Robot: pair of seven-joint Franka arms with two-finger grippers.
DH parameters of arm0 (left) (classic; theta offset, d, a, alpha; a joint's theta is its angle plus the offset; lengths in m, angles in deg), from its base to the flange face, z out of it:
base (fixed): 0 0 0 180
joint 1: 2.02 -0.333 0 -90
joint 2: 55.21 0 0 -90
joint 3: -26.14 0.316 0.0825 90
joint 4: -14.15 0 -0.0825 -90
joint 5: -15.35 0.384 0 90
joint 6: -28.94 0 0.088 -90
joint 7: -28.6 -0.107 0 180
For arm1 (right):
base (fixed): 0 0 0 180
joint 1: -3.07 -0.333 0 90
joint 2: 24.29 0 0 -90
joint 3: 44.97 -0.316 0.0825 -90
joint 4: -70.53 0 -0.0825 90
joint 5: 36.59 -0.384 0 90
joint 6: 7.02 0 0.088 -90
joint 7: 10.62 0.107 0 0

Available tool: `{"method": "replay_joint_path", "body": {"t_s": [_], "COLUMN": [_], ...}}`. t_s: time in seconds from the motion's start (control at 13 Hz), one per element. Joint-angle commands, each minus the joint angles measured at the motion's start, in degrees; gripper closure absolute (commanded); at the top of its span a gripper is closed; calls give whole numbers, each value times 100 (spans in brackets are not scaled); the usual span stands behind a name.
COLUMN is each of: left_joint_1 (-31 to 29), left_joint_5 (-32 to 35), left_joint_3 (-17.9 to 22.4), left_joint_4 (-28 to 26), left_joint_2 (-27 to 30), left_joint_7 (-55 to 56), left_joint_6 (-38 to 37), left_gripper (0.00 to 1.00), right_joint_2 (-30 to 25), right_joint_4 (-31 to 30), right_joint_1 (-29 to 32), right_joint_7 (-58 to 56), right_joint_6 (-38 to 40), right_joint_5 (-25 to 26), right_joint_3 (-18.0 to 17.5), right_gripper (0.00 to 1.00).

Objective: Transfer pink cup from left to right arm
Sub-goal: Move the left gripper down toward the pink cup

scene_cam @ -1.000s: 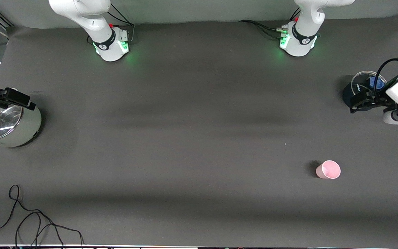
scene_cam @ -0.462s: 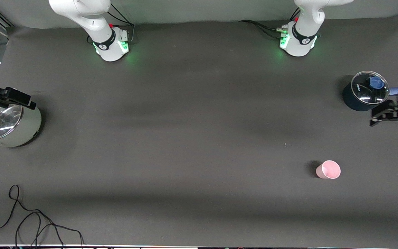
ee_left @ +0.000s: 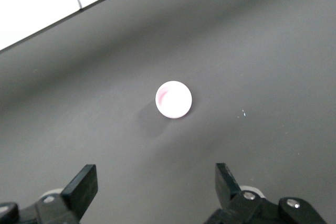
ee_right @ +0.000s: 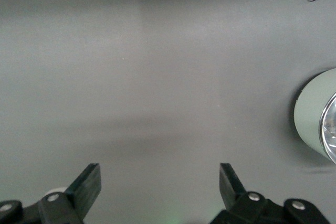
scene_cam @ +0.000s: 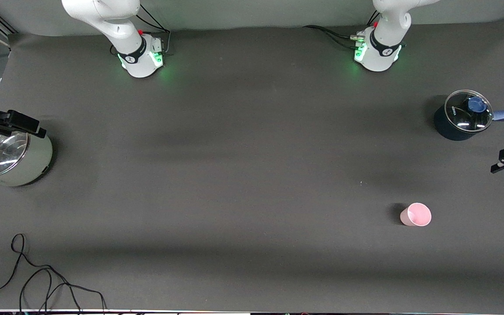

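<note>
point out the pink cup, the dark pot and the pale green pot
pink cup [scene_cam: 416, 214], front view, open mouth
dark pot [scene_cam: 453, 124], front view, side wall
pale green pot [scene_cam: 33, 164], front view, side wall

arms: glossy white, black collar bands | bases [scene_cam: 140, 59]: green lights, red buttons, black cables | left gripper [ee_left: 156, 192]: black fingers, silver screws | right gripper [ee_right: 160, 192]: same

Pink cup [scene_cam: 415, 215] nearer than lidded pot [scene_cam: 463, 115]
</note>
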Motion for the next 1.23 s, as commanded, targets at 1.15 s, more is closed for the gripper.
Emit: {"method": "replay_joint_path", "body": {"t_s": [1.15], "left_joint_1": [-1738], "left_joint_5": [-3820], "left_joint_3": [-819], "left_joint_4": [1389], "left_joint_2": [-4128], "left_joint_7": [-7232], "left_joint_6": [-978], "left_gripper": [2], "right_joint_2": [16], "right_joint_4": [69], "right_joint_1": [24], "right_joint_7": [-121], "right_joint_6": [142], "right_joint_5": [-88], "right_joint_3": [2], "right_gripper": [0]}}
